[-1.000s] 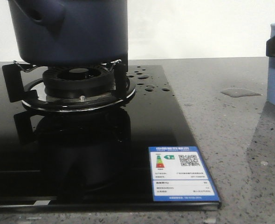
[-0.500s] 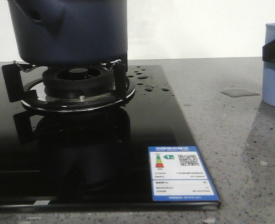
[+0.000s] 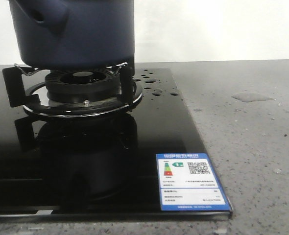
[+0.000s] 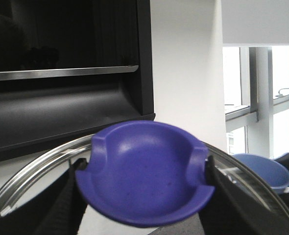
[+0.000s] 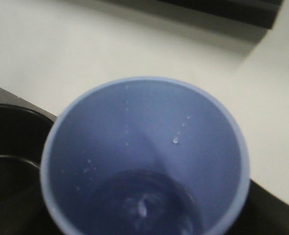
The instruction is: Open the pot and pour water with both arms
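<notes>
The dark navy pot (image 3: 76, 34) stands on the gas burner (image 3: 83, 85) at the far left, its side stub (image 3: 41, 17) towards me and its top out of the front view. My left gripper (image 4: 144, 196) is shut on the purple-blue knob (image 4: 144, 171) of the glass lid (image 4: 32, 171) and holds the lid up in the air. The pale blue cup (image 5: 144, 147) fills the right wrist view, with water (image 5: 144, 205) in its bottom. It hangs close under my right wrist, and my right fingers are hidden behind it. A dark rounded rim (image 5: 12, 147) lies beside the cup. The cup also shows in the left wrist view (image 4: 262, 169).
The black glass cooktop (image 3: 110, 161) carries a blue-edged label (image 3: 191, 181) at its front right corner and water drops (image 3: 152, 81) near the burner. A small puddle (image 3: 252, 97) lies on the grey counter. A dark range hood (image 4: 61, 73) hangs above.
The cup, gripped at the right edge of the front view, has risen and left that view. The pot has not moved.
</notes>
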Tool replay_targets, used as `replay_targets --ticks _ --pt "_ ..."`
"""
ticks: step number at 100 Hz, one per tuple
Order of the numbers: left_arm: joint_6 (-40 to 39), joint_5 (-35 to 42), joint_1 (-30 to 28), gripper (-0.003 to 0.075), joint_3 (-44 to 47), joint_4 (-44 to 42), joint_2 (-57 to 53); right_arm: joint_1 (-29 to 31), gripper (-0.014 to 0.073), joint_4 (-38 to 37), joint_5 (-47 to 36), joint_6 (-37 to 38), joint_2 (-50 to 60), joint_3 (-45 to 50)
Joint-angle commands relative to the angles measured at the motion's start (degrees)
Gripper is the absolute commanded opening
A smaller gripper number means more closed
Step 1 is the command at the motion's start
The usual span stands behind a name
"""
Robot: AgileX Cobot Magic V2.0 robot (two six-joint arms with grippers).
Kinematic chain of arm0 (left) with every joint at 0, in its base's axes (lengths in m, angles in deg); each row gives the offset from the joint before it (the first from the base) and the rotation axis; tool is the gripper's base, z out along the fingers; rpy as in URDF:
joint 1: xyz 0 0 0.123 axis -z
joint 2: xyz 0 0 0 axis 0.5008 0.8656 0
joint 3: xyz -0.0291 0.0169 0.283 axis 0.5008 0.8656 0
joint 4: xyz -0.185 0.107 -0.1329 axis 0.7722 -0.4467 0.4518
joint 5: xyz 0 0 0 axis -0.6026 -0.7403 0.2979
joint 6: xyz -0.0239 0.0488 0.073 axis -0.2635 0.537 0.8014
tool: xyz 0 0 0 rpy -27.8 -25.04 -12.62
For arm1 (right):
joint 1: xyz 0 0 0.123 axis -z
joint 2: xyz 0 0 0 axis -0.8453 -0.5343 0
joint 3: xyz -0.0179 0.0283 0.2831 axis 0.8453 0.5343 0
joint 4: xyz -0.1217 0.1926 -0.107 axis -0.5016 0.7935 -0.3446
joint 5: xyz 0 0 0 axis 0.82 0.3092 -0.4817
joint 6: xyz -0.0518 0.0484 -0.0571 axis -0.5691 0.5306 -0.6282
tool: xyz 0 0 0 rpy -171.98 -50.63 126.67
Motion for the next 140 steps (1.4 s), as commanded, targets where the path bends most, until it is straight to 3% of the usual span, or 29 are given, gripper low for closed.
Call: replay_targets --ticks 1,19,45,79,117,140 --pt "-3.7 0.73 -0.01 0.0375 -2.02 2.06 -1.72 -1.81 0.0226 -2.99 -0.1 -0.06 -3.0 -8.67" --pt "-3.83 0.73 -0.01 0.0375 -1.91 2.06 -2.61 -5.67 0.0226 -7.02 11.75 -0.06 -13.27 -23.91" --pt "-4.34 0.73 -0.01 0.0375 -1.91 2.06 -3.0 -9.96 0.0226 -17.54 16.57 -2.17 -24.01 -35.71" --pt "-5.16 0.6 -0.01 0.0375 -1.91 2.06 -3.0 -12.99 0.0226 -42.47 17.65 -2.17 -29.15 -36.48" --pt "-5.16 0.5 -0.01 0.0375 -1.91 2.06 -3.0 -12.99 0.0226 -63.04 15.6 -2.17 -30.68 -36.48" --pt "-5.16 0.5 -0.01 0.0375 -1.91 2.06 -3.0 -12.88 0.0226 -71.51 15.6 -2.17 -31.81 -36.48"
